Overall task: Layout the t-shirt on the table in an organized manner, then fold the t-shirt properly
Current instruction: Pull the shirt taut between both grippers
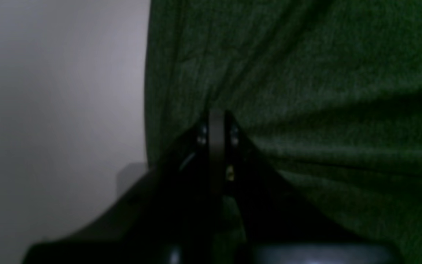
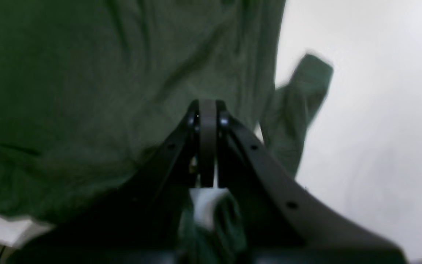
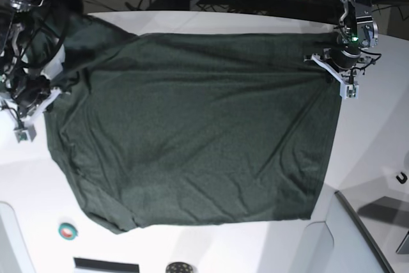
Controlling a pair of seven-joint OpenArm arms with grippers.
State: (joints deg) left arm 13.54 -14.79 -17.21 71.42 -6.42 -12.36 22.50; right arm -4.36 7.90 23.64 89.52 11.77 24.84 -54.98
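Dark green t-shirt (image 3: pixel 192 132) spread across the white table (image 3: pixel 370 145), seen from the base view, with one hand at each side edge. The left hand (image 3: pixel 337 71), at the right of the base view, is closed on the cloth at the shirt's upper corner there; its wrist view shows the fingers (image 1: pixel 216 124) pressed together with fabric bunched around them. The right hand (image 3: pixel 39 97), at the left of the base view, is likewise clamped on the cloth at the shirt's opposite edge, fabric gathered between its fingers (image 2: pixel 207 117). The shirt lies largely flat, with shallow wrinkles. One sleeve (image 2: pixel 299 106) juts out beside the right hand. Bare table borders the shirt's sides and near edge.
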